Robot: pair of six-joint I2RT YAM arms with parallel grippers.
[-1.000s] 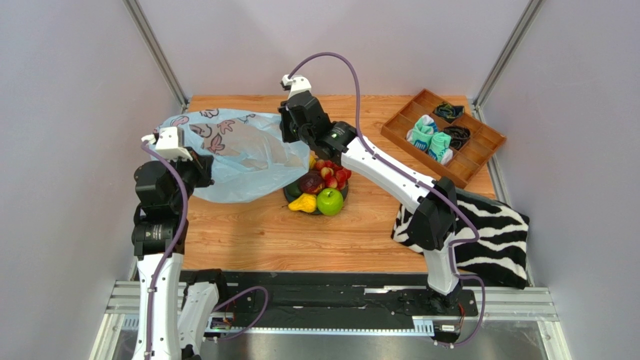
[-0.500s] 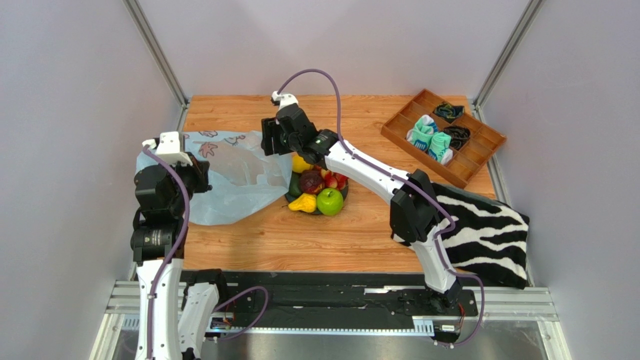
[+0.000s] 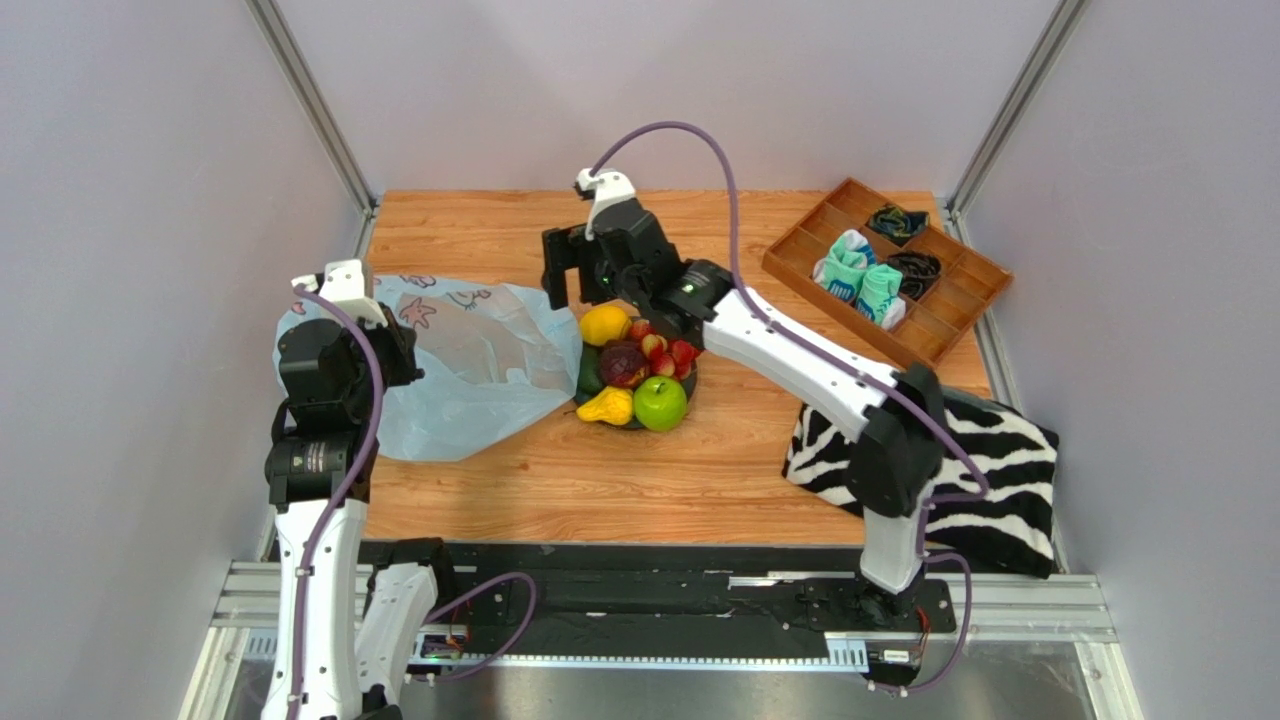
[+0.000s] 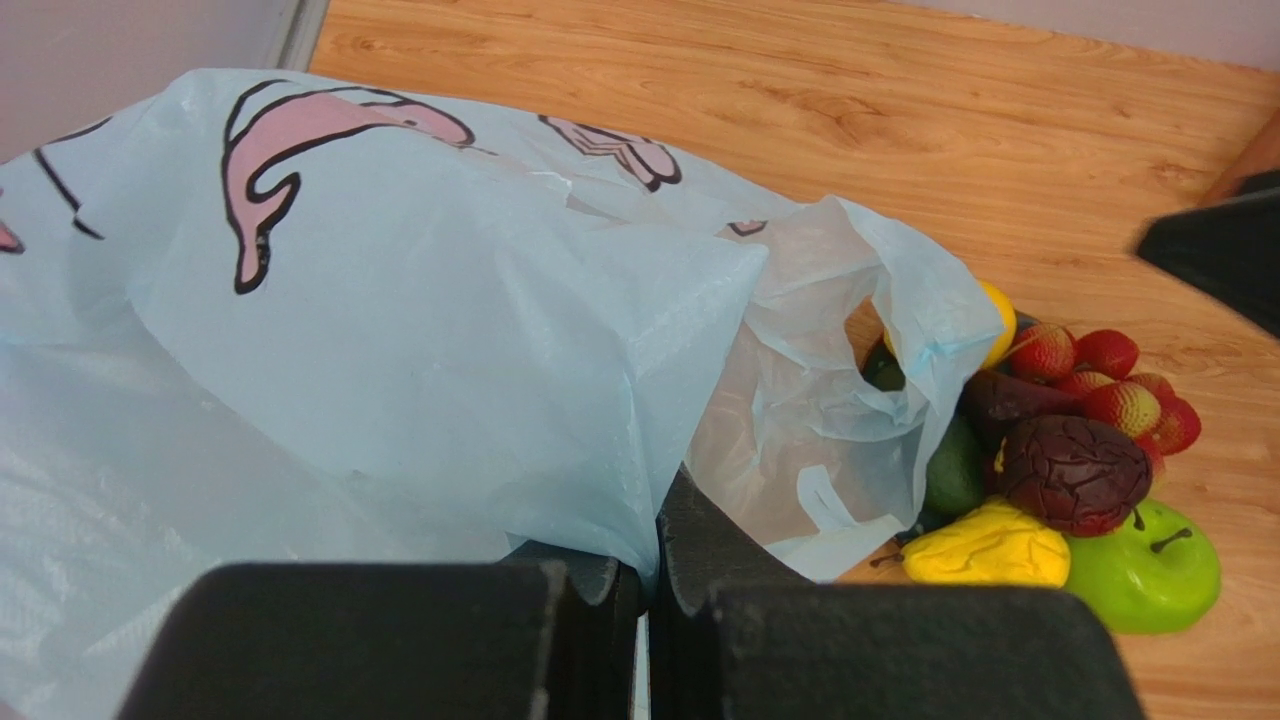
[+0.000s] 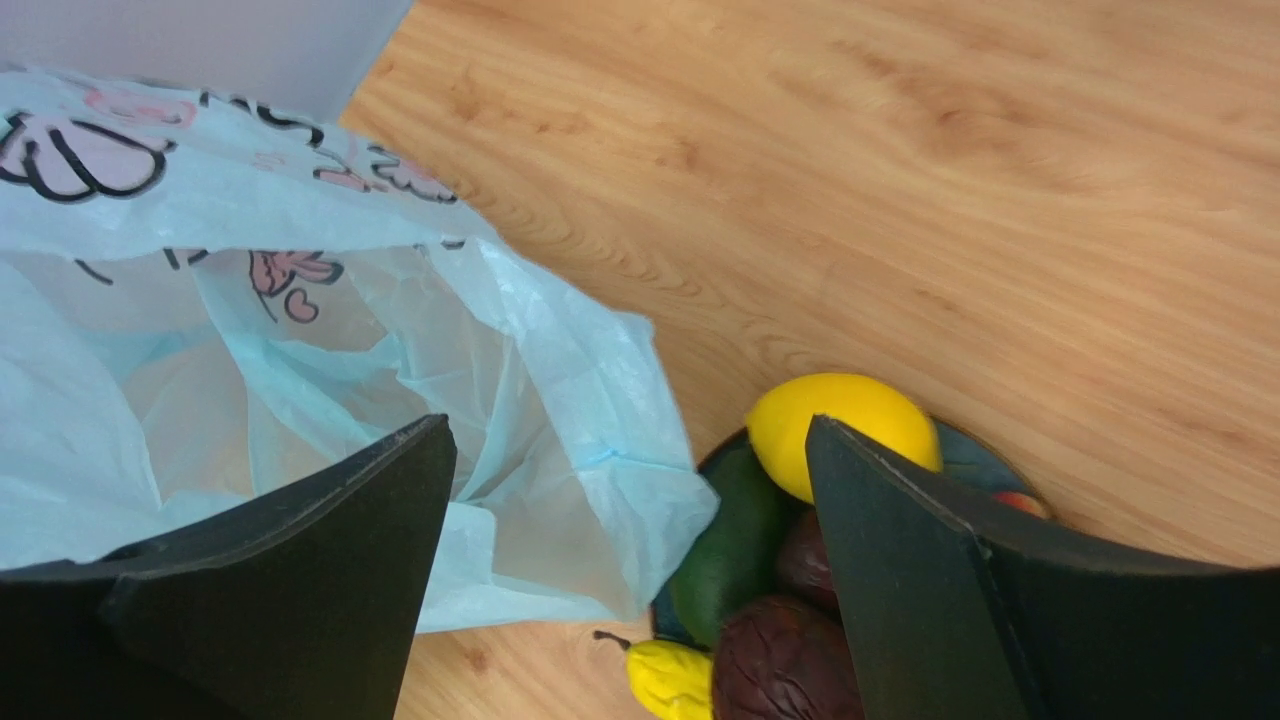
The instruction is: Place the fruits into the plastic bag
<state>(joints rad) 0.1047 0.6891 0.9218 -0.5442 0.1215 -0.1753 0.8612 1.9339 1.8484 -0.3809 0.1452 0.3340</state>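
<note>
White-and-black arms (image 3: 781, 353), purple cables (image 3: 669, 126)

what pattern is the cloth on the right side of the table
Black-and-white zebra stripes on the cloth, clearest in the top external view.

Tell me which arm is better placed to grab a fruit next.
Right. The right claw, open and empty, hangs high above the lemon and a little to its left; the left claw is shut on the bag.

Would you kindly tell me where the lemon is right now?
Top view: the lemon sits on the plate, far-left side, beside the plastic bag and well below the open right claw.
</note>
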